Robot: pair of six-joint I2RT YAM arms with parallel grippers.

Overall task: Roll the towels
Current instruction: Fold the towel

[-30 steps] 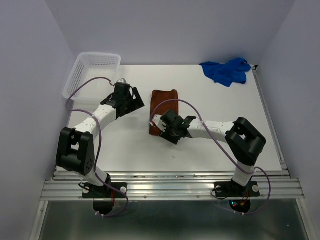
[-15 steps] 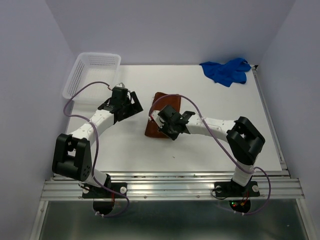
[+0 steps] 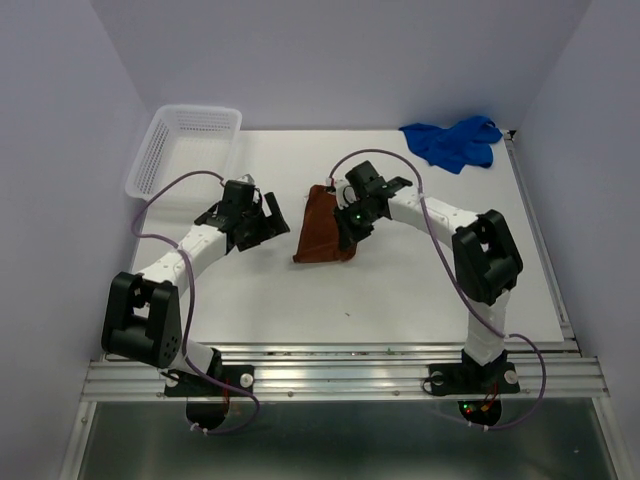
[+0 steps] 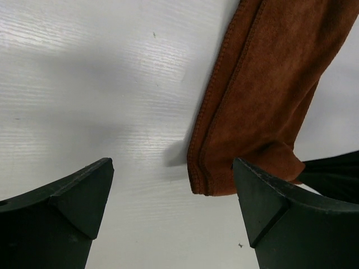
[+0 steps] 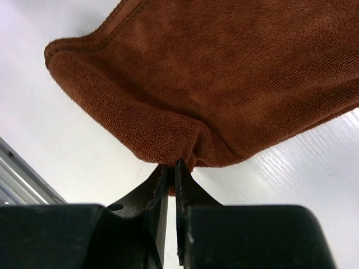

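A brown towel [image 3: 322, 228] lies in the middle of the white table, folded narrow, its near right corner lifted. My right gripper [image 3: 347, 215] is shut on the towel's edge; in the right wrist view its fingertips [image 5: 174, 171] pinch a fold of the brown towel [image 5: 224, 73]. My left gripper [image 3: 268, 222] is open and empty just left of the towel; in the left wrist view the towel's corner [image 4: 263, 106] lies between and ahead of the spread fingers [image 4: 78, 196]. A blue towel [image 3: 452, 141] lies crumpled at the far right corner.
A white mesh basket [image 3: 185, 145] stands at the far left of the table [image 3: 420, 290]. Grey walls close in the left, right and back. A metal rail runs along the near edge [image 3: 340, 365].
My right gripper has moved away from me, still at the towel's near end, dragging the cloth with it. The towel now lies narrower and slanted. The left gripper shifted slightly nearer.
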